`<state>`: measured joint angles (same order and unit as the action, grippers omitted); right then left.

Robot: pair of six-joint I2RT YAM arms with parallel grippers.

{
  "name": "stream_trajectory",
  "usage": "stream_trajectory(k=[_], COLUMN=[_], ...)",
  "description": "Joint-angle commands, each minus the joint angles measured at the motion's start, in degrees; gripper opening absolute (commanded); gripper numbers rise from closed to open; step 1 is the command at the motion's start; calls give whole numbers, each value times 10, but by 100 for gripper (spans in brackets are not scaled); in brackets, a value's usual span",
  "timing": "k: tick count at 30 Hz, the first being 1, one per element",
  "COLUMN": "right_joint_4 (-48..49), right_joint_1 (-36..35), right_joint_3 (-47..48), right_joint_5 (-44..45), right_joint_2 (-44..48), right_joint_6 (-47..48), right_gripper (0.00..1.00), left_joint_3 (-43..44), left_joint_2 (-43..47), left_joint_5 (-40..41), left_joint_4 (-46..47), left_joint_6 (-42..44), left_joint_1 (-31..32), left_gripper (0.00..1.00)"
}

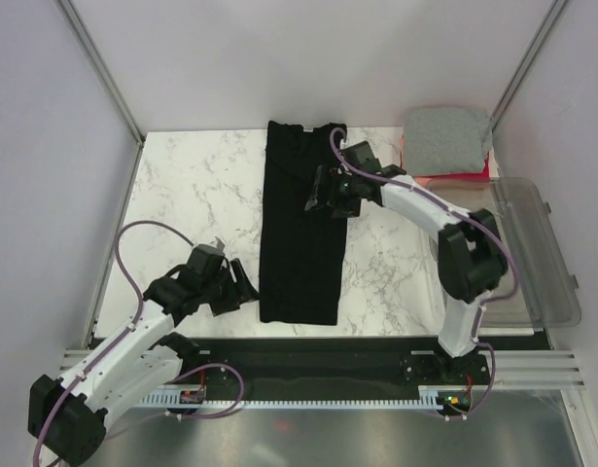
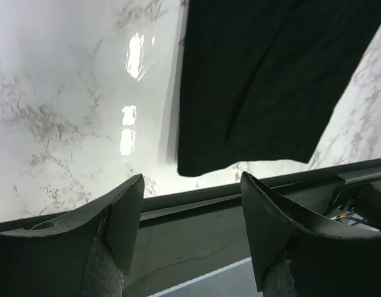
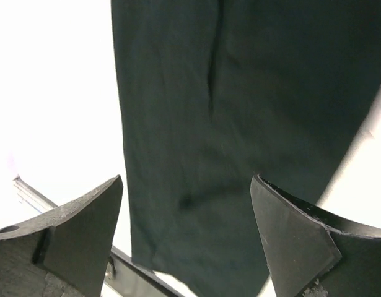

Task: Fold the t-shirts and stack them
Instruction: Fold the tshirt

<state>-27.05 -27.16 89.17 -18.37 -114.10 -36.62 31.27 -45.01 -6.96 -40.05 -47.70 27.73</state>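
My left gripper [image 2: 191, 176] stood with its jaws apart and nothing between them, low over the marble table [image 1: 192, 195], just beside the near left corner of the black t-shirt [image 1: 300, 233]. My right gripper [image 3: 187, 179] hung above the far half of that shirt, jaws likewise apart and clamped on nothing. The shirt lay flat as a long narrow strip. The grey t-shirt [image 1: 446, 139] sat folded on the red-pink t-shirt [image 1: 459, 174] at the far right corner, beside the clear bin [image 1: 537, 253].
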Motion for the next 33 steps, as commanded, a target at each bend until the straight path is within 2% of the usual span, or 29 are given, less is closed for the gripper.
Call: stream_trajectory(k=[1, 4, 5, 8, 12, 14, 17, 23, 28, 29, 31, 32, 33], right_joint_4=[-22, -13, 3, 35, 105, 134, 169, 207, 214, 218, 220, 220, 221], right_joint_1=[-10, -37, -60, -116, -176, -193, -204, -243, -266, -269, -272, -274, -274], right_joint_3=[-83, -213, -282, -402, -533, -581, -617, -631, -634, -635, -635, -636, -636], right_joint_5=[95, 139, 145, 166, 172, 175, 167, 168, 173, 173, 176, 176, 176], right_joint_2=[154, 253, 277, 357, 450, 463, 467, 443, 429, 428, 428, 427, 424], right_joint_6=[20, -26, -39, -100, -189, -217, -231, -250, -268, -270, -273, -273, -273], right_gripper=[92, 91, 91, 88, 84, 82, 76, 71, 55, 48, 40, 30, 25], left_joint_3=[-25, -51, -64, -90, -110, -118, -127, -138, -144, -147, -150, -153, -154], left_joint_2=[5, -6, -9, -13, -18, -27, -36, -37, -44, -47, -52, -54, -59], left_joint_5=[30, 34, 34, 29, 27, 30, 34, 46, 45, 46, 46, 45, 47], left_joint_4=[16, 37, 53, 90, 120, 126, 145, 168, 183, 190, 199, 207, 212], left_joint_6=[-70, -88, -92, -108, -114, -114, -118, -124, -127, -129, -129, -130, -131], left_joint_1=[32, 62, 66, 79, 84, 87, 90, 95, 98, 98, 99, 100, 100], left_gripper=[70, 68, 67, 66, 66, 66, 65, 64, 61, 57, 52, 41, 35])
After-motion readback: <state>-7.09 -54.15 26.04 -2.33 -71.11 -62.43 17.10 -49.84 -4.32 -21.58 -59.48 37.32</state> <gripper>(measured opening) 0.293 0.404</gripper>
